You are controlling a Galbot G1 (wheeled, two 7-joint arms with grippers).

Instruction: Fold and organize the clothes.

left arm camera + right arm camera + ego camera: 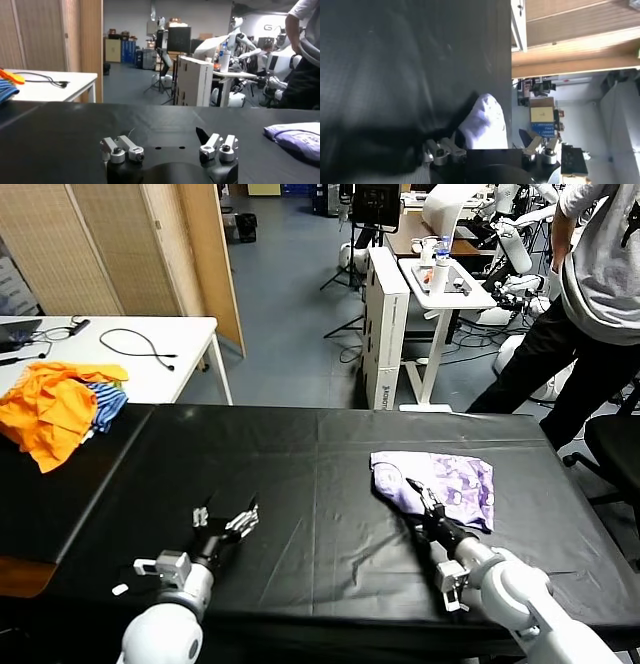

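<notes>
The pale lavender t-shirt (440,482) lies folded into a small bundle on the black table (300,454), right of centre, printed purple-and-white side up. My right gripper (417,500) is low at the bundle's near left edge, jaws open, with the cloth (483,122) showing between its fingers (442,151). I cannot tell whether they touch it. My left gripper (228,521) rests open and empty on the table at the front left, far from the shirt. In the left wrist view, that gripper (170,146) is open, and the shirt (297,136) lies off to one side.
A heap of orange and blue-striped garments (55,406) lies at the table's far left corner. A white table (150,354) with cables stands behind it. A person (590,294) stands beyond the far right corner, next to a white stand (440,294).
</notes>
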